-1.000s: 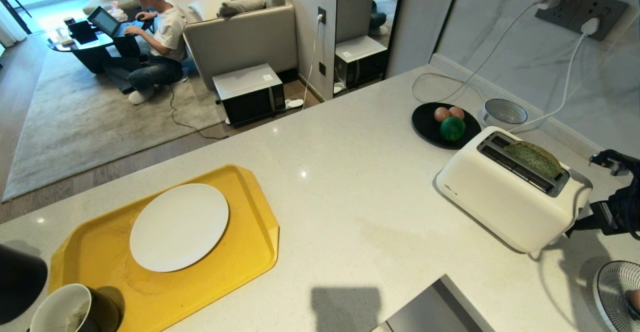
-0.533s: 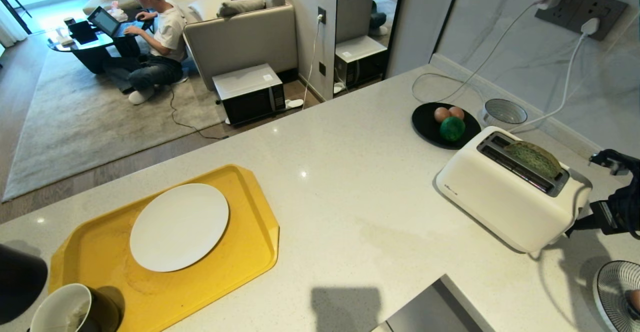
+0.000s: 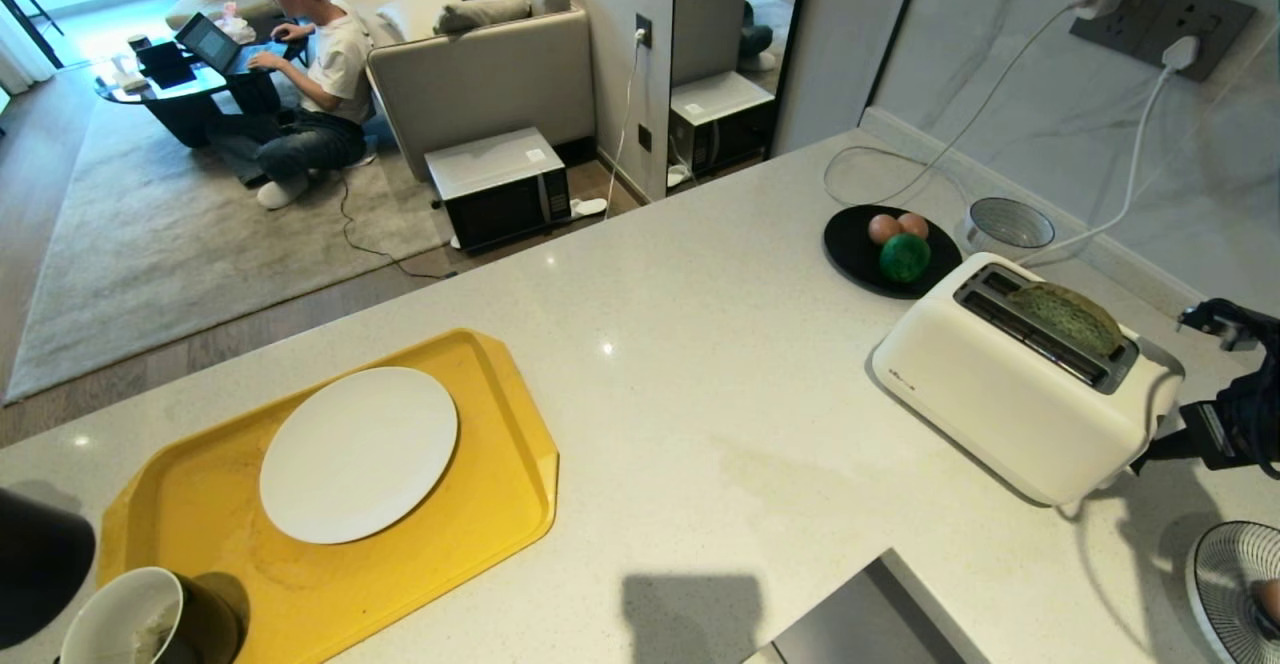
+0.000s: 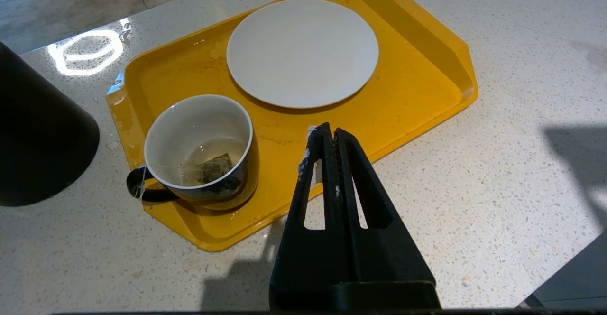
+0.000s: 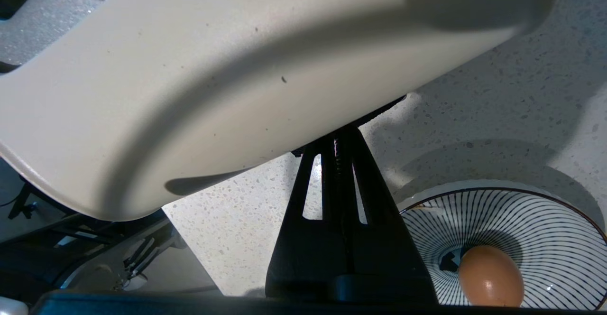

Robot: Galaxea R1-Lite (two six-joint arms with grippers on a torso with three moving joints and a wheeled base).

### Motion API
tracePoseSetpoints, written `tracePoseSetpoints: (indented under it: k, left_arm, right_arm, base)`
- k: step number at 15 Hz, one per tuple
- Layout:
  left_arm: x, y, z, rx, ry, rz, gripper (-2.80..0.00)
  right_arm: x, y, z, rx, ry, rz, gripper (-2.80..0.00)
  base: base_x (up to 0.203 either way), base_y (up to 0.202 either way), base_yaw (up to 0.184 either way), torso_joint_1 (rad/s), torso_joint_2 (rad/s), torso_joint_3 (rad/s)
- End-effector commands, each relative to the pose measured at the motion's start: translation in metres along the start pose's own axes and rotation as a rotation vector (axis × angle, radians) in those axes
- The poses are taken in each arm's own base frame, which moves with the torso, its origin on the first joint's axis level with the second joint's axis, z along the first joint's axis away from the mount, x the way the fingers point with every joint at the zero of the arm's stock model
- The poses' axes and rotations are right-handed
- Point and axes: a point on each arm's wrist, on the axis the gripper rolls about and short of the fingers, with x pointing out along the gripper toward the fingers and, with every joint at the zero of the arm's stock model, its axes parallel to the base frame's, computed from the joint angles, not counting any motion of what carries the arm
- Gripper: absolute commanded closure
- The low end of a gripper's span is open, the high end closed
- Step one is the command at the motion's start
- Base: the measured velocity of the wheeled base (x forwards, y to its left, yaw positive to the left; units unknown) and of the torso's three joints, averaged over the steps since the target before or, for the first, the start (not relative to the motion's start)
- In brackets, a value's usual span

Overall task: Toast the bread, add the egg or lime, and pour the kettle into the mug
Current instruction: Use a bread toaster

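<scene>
Item: bread (image 3: 1070,316). It stands in the rear slot of the white toaster (image 3: 1010,394), domed crust above the rim. You should find it light, soft and crumbly; take it by that exposed top edge, gently.

Item: right gripper (image 5: 337,140). Fingers pressed together, holding nothing, tips tucked against the toaster's end, low over the worktop (image 3: 720,414). Beside the toaster sits a striped bowl (image 5: 536,220) with one egg (image 5: 491,276): smooth, fragile, apt to roll.

Item: left gripper (image 4: 327,137). Fingers closed and empty, well apart from the toaster, short of the yellow tray (image 4: 417,87) that carries the mug (image 4: 201,151) and white plate (image 4: 302,51).
</scene>
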Motion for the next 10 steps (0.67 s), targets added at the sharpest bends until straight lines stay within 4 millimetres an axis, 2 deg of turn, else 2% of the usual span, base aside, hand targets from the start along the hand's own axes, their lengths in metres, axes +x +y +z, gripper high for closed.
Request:
tracePoseSetpoints:
  k: [1,10]
  left_arm:
    - [0.0000,0.0000,0.0000,0.000,0.000,0.000,0.00]
    - [0.0000,0.0000,0.0000,0.000,0.000,0.000,0.00]
  right_arm:
    - [-0.0010,0.0006,-0.0001,-0.003,-0.001,0.002,0.00]
    - [-0.0062,0.0021,0.0013,-0.010,-0.016,-0.007,0.00]
  base:
    - [0.000,0.000,0.000,0.000,0.00,0.000]
    - [0.000,0.000,0.000,0.000,0.00,0.000]
